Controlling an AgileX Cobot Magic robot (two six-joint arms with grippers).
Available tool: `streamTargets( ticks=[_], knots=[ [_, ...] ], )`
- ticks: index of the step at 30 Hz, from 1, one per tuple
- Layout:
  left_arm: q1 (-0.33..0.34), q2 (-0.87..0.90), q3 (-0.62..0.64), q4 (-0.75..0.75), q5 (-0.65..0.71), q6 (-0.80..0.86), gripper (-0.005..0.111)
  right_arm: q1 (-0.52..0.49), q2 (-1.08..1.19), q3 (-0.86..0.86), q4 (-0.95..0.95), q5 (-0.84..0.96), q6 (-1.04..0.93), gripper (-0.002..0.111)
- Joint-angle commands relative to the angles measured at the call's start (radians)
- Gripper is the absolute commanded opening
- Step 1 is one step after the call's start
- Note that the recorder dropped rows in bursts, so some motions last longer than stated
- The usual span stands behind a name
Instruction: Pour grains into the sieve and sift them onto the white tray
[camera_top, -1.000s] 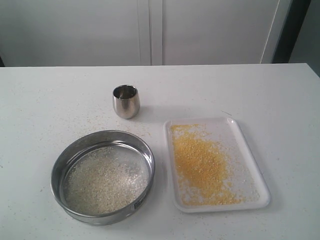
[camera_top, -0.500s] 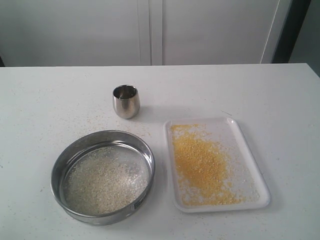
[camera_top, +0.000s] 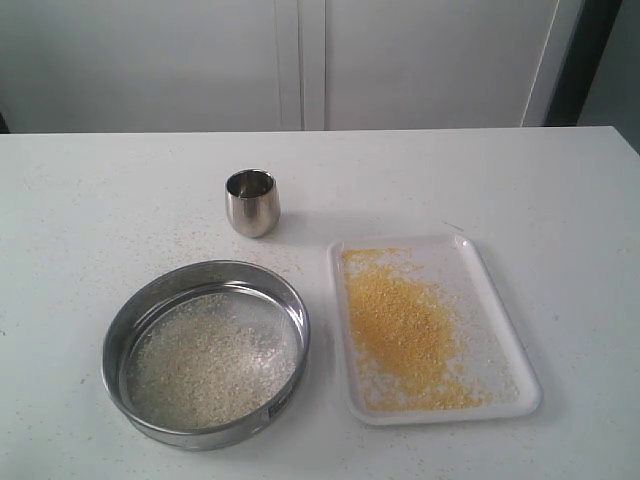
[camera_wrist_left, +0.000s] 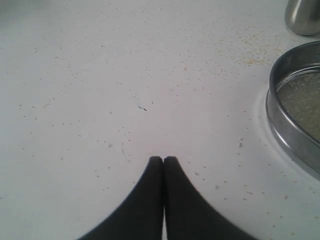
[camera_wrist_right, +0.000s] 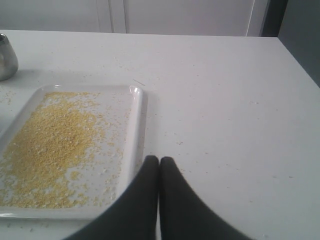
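Since only the wrist views showed the arms, we read clearances from them. The table (camera_top: 560, 200) was mostly open, with bare top left of the sieve (camera_top: 200, 437), right of the tray (camera_top: 478, 290), and behind the cup (camera_top: 252, 203) up to the far edge. That far edge ran straight under white cabinet doors (camera_top: 420, 60). The right edge angled off by a dark gap at the far right corner. We couldn't see the near edge.

Sieve sat front left and tray front right. They were close side by side, not touching, with a narrow strip of table between. Cup stood upright behind the sieve, apart from both. Pale grains (camera_top: 205, 365) covered most of the mesh inside the sieve. Yellow grains (camera_top: 400, 330) lay in a long patch down the tray's middle, thinning toward its right rim. Stray specks dotted the table around cup and sieve.

Left gripper (camera_wrist_left: 163, 160) had its fingers pressed together tip to tip. It pointed over bare table beside the sieve's outer wall, apart from it. Right gripper (camera_wrist_right: 159, 161) had its fingers pressed together the same way. Its tip was over the table just beside the tray's rim, near the front right corner. Neither tip touched the table.
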Motion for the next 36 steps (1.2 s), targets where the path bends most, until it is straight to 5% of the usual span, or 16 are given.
streamTargets(
  ticks=[1,36],
  knots=[
    [0.002,-0.004,0.006,-0.011,-0.003,0.002,0.0,-0.011,-0.005,0.005,-0.002,-0.016,-0.008,0.0],
    [0.002,-0.004,0.006,-0.011,-0.003,0.002,0.0,-0.011,-0.005,0.005,-0.002,-0.015,0.008,0.0]
  ],
)
